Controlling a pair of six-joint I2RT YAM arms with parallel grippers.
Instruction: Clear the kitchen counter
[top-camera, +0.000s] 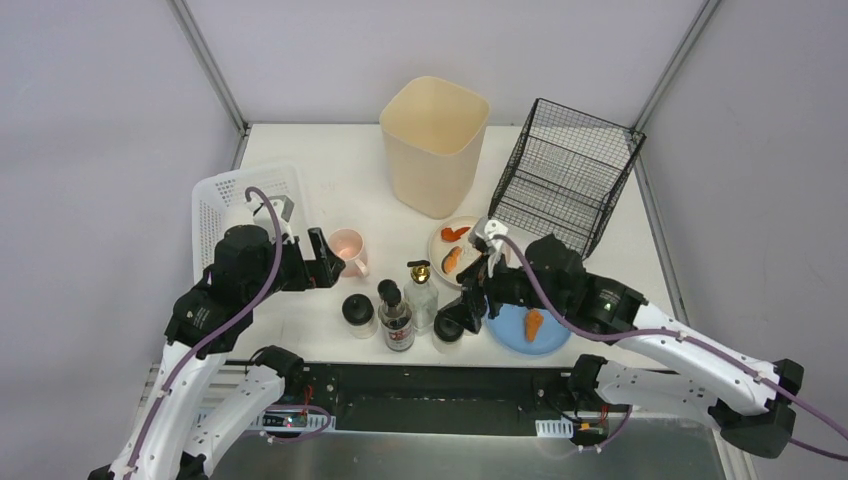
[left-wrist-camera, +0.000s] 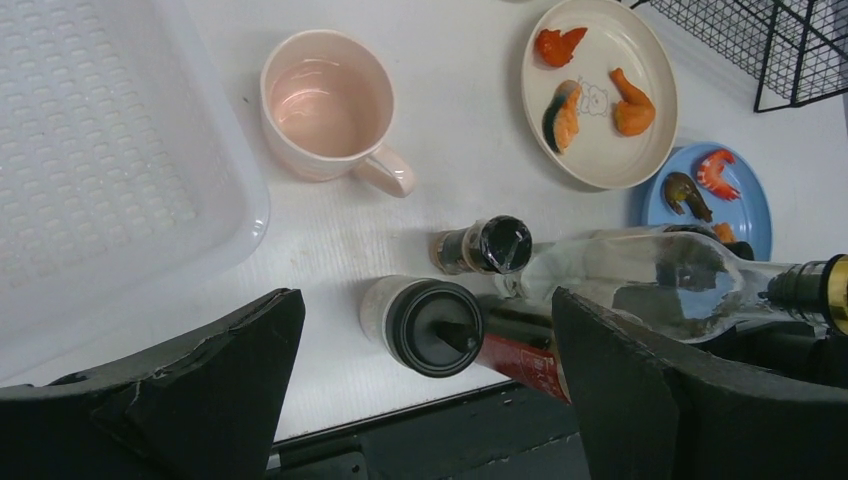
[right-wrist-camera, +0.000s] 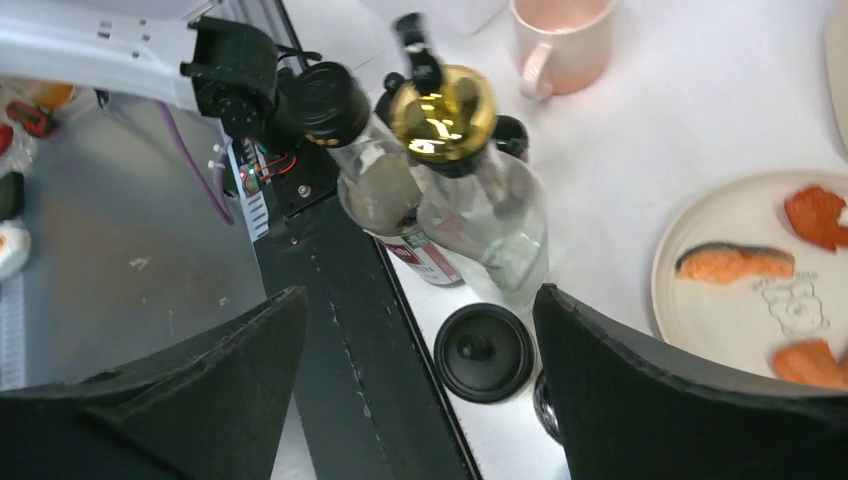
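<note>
The right gripper (right-wrist-camera: 420, 300) hangs with its jaws wide and nothing between them, over a round black-lidded jar (right-wrist-camera: 483, 352) at the near edge of the kitchen counter (top-camera: 350, 185), the large white tabletop that carries everything here. Just left of that jar stands a clear glass bottle (right-wrist-camera: 490, 220) with a gold cap, touching or nearly touching a sauce bottle (top-camera: 396, 320) with a red label.

The left gripper (left-wrist-camera: 425, 305) is likewise spread wide and empty, above a second black-lidded jar (left-wrist-camera: 425, 325). It is near a pink mug (left-wrist-camera: 330, 105), which stands left of the tabletop's middle.

The left wrist view shows a shrimp (left-wrist-camera: 715, 170) and a dark morsel (left-wrist-camera: 685, 192) on the blue plate (left-wrist-camera: 750, 215). In the top view the right arm hides that side of the plate, and only an orange piece (top-camera: 534, 323) shows. The right wrist view shows the near jar's lid whole, while from above the gripper partly covers it.

A cream plate (top-camera: 440, 255) with salmon (right-wrist-camera: 735, 262) and other orange pieces lies just behind the blue one. A white perforated basket (top-camera: 225, 200) sits at the left edge, a tall cream bin (top-camera: 434, 140) at the middle of the far edge, and a black wire rack (top-camera: 565, 175) at the far right corner. The bottles crowd the near edge between the two grippers.
</note>
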